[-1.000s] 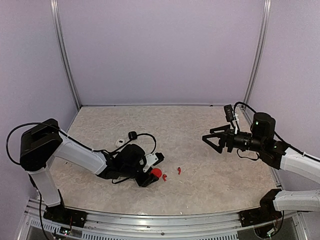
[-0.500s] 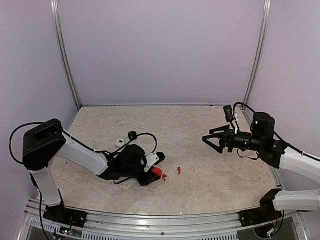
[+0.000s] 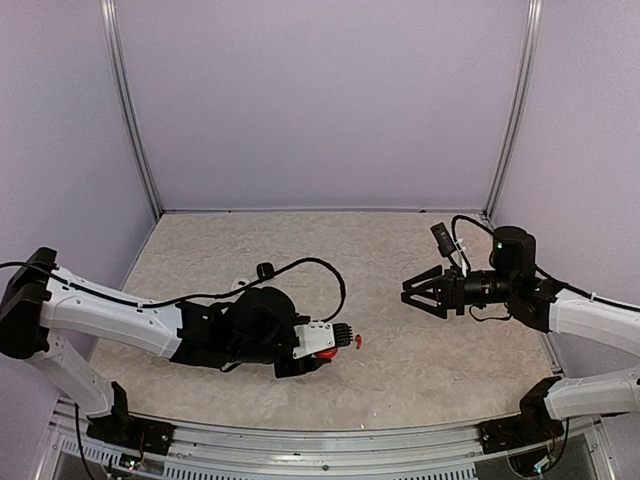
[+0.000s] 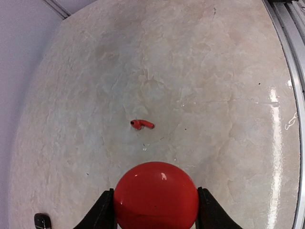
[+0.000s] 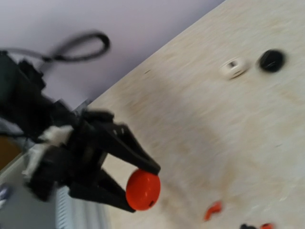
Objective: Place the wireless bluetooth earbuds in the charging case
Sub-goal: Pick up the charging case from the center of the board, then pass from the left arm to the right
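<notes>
i'm looking at a pale, marbled bench [image 3: 420, 240]. two red earbuds lie loose on it, near the front middle. further back on the left, a white case [image 3: 241, 284] and a black case [image 3: 265, 270] sit just beside each other.

A round red case [image 4: 156, 195] is clamped between the two black fingers [image 4: 104, 215] of the left gripper [image 4: 156, 210]. A small red earbud [image 4: 142, 124] is seen lying on the marbled table [image 4: 200, 71], beyond the case and apart from it. A small black item [image 4: 42, 221] is partly shown at the left.
</notes>
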Action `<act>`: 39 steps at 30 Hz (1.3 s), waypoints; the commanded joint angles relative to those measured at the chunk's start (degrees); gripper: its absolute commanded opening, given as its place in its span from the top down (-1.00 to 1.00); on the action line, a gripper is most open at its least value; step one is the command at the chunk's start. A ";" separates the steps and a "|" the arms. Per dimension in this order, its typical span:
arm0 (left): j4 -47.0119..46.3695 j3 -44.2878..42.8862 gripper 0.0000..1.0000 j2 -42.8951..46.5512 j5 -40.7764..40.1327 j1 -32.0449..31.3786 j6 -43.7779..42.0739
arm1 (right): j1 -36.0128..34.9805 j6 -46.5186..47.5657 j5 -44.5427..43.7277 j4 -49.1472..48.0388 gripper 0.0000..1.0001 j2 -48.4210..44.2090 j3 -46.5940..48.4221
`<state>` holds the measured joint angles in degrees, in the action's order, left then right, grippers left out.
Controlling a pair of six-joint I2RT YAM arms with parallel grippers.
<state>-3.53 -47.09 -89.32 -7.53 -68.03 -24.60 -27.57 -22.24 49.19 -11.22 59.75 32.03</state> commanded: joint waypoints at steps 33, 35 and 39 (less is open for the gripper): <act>10.53 -16.51 0.34 0.30 0.98 -9.14 -28.28 | -13.05 -6.31 14.59 -0.58 0.06 12.07 5.76; 10.64 -16.69 0.34 0.07 1.18 -9.22 -28.83 | -13.75 -6.48 14.62 -0.92 0.10 12.63 5.85; 11.04 -17.23 0.34 -0.40 1.29 -9.32 -29.48 | -14.95 -6.50 14.80 -1.23 0.16 13.52 5.92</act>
<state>6.81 -62.24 -88.82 -7.38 -76.77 -52.80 -41.25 -28.49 64.07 -11.88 72.40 36.64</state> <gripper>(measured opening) 0.487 0.427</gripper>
